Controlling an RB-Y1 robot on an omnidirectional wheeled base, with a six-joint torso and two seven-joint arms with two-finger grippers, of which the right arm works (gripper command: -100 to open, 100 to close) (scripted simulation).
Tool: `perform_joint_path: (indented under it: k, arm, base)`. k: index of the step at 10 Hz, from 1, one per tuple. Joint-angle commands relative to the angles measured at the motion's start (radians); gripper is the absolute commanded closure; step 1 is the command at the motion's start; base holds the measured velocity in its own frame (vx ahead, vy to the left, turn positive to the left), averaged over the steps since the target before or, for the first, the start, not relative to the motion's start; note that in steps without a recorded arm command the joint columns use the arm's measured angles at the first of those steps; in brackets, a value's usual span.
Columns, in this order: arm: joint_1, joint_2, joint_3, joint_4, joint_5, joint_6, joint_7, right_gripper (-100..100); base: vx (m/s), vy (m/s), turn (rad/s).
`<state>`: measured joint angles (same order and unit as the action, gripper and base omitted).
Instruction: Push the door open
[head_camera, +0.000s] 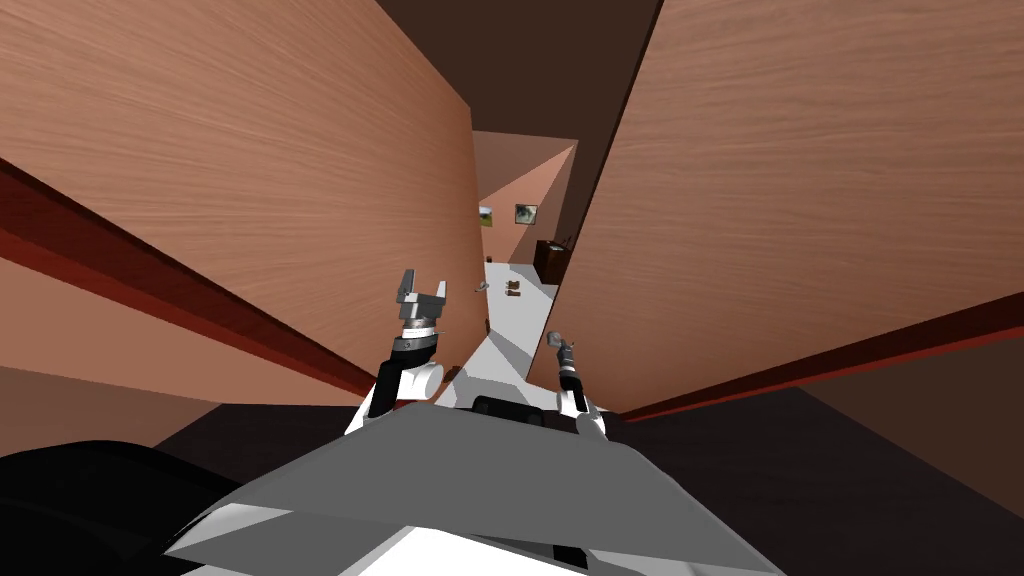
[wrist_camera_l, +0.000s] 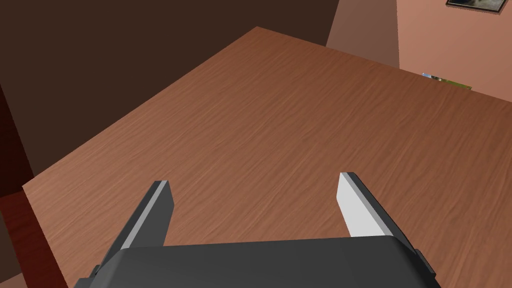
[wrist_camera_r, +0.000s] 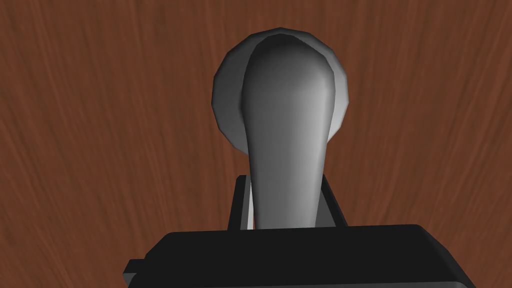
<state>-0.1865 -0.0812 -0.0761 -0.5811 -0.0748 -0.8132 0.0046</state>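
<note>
The door (head_camera: 800, 200) is a tall brown wood-grained panel on my right, standing ajar with a narrow gap along its near edge. Its grey lever handle (wrist_camera_r: 287, 135) sits on a round grey plate, and my right gripper (wrist_camera_r: 286, 187) is shut on the lever, fingers pressing its two sides. In the head view that gripper (head_camera: 557, 342) sits at the door's edge. My left gripper (head_camera: 420, 288) is raised and open beside a second wood-grained panel (head_camera: 250, 180) on my left. Its fingers (wrist_camera_l: 350, 205) face that panel (wrist_camera_l: 280, 125) with nothing between them.
Through the gap lies a pale floor (head_camera: 505, 330) leading into a room with two small pictures (head_camera: 526, 213) on a pink wall, a dark cabinet (head_camera: 550, 258) and small objects (head_camera: 513, 287) on the floor. A dark red band (head_camera: 180, 290) runs low along both panels.
</note>
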Motion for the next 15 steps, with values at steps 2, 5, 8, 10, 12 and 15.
perform_joint_path:
  k: [2, 5, 8, 10, 12, 15]
  arm:
    - [-0.017, -0.014, -0.031, 0.025, -0.016, -0.021, 0.014, 100]
    - [-0.020, -0.011, -0.052, 0.027, -0.028, -0.019, 0.030, 100]
    - [-0.023, -0.004, -0.078, 0.031, -0.042, -0.018, 0.048, 100]
    - [-0.024, -0.001, -0.088, 0.042, -0.047, -0.017, 0.055, 100]
    - [-0.026, 0.007, -0.106, 0.034, -0.058, -0.016, 0.069, 100]
    - [-0.029, 0.019, -0.130, 0.037, -0.071, -0.014, 0.086, 100]
  base:
    - [0.160, 0.057, -0.074]
    - [0.060, 0.027, -0.023]
    - [0.182, 0.078, -0.104]
    - [0.180, 0.057, -0.055]
    - [0.086, 0.003, -0.026]
    - [0.187, 0.077, -0.095]
